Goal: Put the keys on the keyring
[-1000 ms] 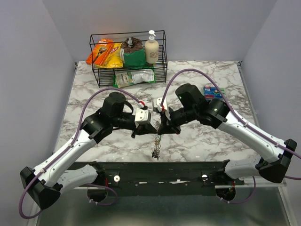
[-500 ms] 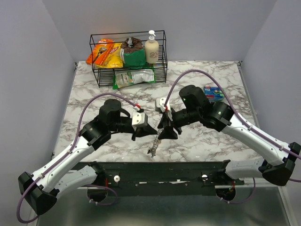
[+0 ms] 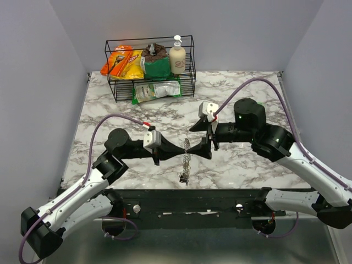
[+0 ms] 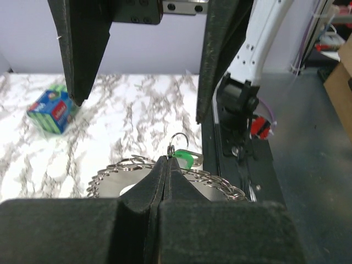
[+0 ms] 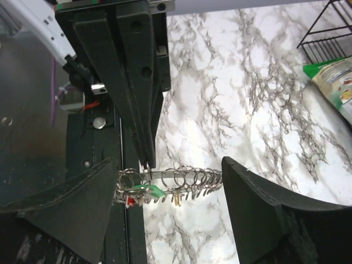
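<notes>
The keyring [image 3: 186,159] hangs on edge over the table's near side, a flat grey band lined with small split rings. My left gripper [image 3: 180,152] is shut on its rim, its fingertips [image 4: 166,165] pinched beside a green key [image 4: 185,158]. In the right wrist view the keyring [image 5: 187,175] runs across between my right gripper's [image 5: 165,192] open fingers, apart from both. A green key [image 5: 149,191] and a red key [image 5: 128,203] dangle from its left end. My right gripper [image 3: 202,140] stands wide just right of the ring.
A wire basket [image 3: 113,82] with snack bags and a soap bottle [image 3: 177,56] stands at the back, a green packet [image 3: 158,90] in front of it. A blue-green box [image 4: 52,110] lies on the marble. The black base rail [image 3: 181,201] runs along the near edge.
My right gripper has opened, let go of the keyring and drawn back to the right. The left gripper stays shut on the ring, which now hangs from it alone.
</notes>
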### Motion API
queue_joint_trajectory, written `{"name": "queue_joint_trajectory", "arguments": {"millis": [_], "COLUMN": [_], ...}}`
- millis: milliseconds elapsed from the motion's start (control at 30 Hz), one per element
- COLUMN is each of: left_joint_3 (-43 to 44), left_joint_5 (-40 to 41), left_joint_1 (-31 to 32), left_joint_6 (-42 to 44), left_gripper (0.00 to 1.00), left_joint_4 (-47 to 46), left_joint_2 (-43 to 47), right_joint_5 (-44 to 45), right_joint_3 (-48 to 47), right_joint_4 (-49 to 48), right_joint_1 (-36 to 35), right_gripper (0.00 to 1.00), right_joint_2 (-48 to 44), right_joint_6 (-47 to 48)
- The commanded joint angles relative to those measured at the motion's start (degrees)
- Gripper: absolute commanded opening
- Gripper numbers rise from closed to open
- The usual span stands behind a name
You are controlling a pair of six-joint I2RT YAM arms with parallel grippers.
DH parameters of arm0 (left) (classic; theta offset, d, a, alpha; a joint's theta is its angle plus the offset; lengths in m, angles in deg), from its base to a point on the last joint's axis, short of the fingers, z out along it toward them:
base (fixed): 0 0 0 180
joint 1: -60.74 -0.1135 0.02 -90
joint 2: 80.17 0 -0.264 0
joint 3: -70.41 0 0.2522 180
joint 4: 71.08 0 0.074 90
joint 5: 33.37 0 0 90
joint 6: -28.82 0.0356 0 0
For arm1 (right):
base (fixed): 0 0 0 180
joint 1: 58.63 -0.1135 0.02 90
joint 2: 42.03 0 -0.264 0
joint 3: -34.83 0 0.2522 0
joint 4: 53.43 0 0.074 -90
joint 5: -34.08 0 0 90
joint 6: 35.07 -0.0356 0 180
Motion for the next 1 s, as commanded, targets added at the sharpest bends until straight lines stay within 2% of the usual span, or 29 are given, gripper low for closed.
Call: {"name": "queue_joint_trajectory", "arguments": {"millis": [0,200,400,533,567,700,967], "left_joint_3": [-1.8,-4.8,-6.7,-8.8,-9.3,-10.7,-10.9], "left_joint_5": [2.7,1.1,3.5,7.1,7.7,10.2,11.8], "left_joint_1": [0.4,0.4,0.5,0.4,0.4,0.4,0.5], "left_joint_6": [-6.7,-9.6,-10.5,-11.6,-11.9,-13.3,-12.6], "left_gripper": [0.0,0.0,0.0,0.0,0.0,0.0,0.0], "left_joint_4": [-17.0,-25.0,-28.2,-32.9,-33.5,-38.6,-38.6], "left_joint_2": [1.6,3.1,5.3,6.0,6.0,5.6,5.3], "right_joint_5": [0.3,-7.6,-11.2,-11.9,-12.2,-13.6,-8.7], "right_joint_3": [1.2,-1.1,-6.4,-10.1,-10.6,-12.1,-14.8], "right_joint_4": [-4.3,-4.7,-1.9,0.3,0.7,2.2,8.2], "right_joint_1": [1.9,6.4,6.9,6.9,6.9,6.7,4.0], "right_gripper": [0.84,0.83,0.81,0.75,0.7,0.68,0.63], "right_joint_2": [-1.7,-3.3,-2.6,-1.0,-0.5,1.5,4.6], "right_joint_6": [-4.2,-9.9,-15.6,-18.2,-19.2,-20.3,-18.3]}}
